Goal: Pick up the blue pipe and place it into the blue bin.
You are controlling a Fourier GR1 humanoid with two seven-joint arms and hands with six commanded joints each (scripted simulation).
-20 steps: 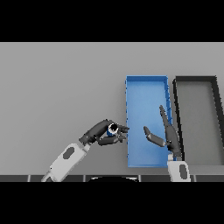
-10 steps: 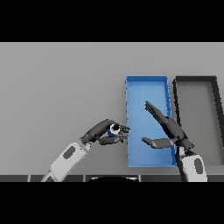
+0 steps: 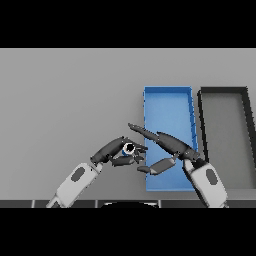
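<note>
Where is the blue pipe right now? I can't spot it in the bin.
In the head view, the blue pipe is held in the left hand, just left of the blue bin, with the right hand's fingers reaching toward it.

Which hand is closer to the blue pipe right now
Left. The left hand has its fingers curled round the blue pipe; the right hand is open just beside it, over the blue bin.
</note>
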